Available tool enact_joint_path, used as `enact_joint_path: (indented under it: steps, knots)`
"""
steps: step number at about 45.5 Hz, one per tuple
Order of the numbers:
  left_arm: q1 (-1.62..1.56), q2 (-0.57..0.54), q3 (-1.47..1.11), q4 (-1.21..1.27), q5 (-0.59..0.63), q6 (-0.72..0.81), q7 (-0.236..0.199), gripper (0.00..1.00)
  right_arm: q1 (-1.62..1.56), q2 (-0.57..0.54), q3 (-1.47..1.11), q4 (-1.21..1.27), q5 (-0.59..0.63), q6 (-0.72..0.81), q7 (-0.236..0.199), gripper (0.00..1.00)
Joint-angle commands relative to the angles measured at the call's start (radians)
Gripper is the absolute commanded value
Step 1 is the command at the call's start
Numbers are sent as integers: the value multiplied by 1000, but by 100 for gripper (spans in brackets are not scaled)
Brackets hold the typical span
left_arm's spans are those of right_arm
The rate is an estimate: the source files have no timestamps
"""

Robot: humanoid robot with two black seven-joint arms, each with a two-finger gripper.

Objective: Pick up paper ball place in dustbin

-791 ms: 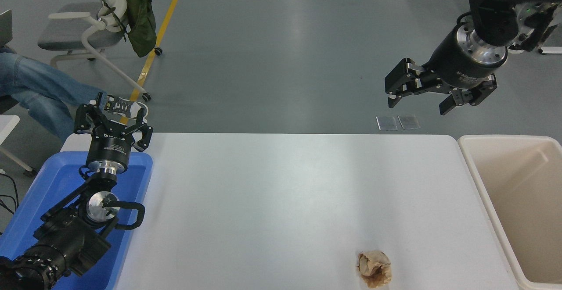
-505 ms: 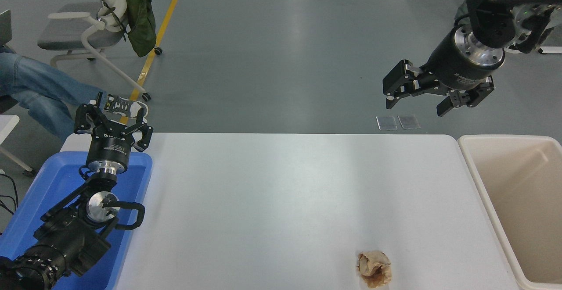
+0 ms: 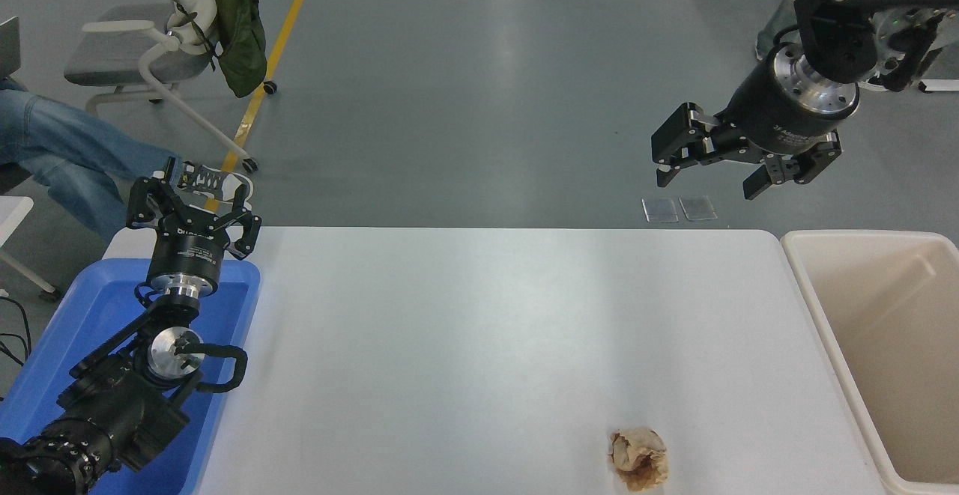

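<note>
The paper ball [image 3: 639, 459], a wrinkly tan-brown wad with dark stains, lies on the white table [image 3: 479, 345] near its front edge, right of the middle. The dustbin [image 3: 884, 353], a deep beige bin with a cream rim, stands at the table's right end and looks empty. My right gripper [image 3: 704, 182] is open and empty, held high beyond the table's far edge, far above and behind the ball. My left gripper [image 3: 191, 199] is open and parked over the blue tray at the lower left.
A shallow blue tray [image 3: 67, 345] sits at the table's left end under the left arm. A person's jeans-clad legs [image 3: 67, 158] and a grey chair [image 3: 142, 53] with a green bag are on the floor at the upper left.
My right gripper has barely moved, still open. The ball, bin and left arm have not moved.
</note>
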Motion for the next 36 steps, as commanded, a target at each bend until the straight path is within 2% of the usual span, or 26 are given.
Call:
enact_joint_path:
  steps: [1,25,36]
  knots:
    - [0,0,0,1,0,0,0,99,-4,0,0,0,0,0,0,100]
    - [2,0,0,-1,0,0,0,99,-61,2,6,6,0,0,0,100]
    - [0,0,0,1,0,0,0,99,-231,8,29,17,-2,0,0,100]
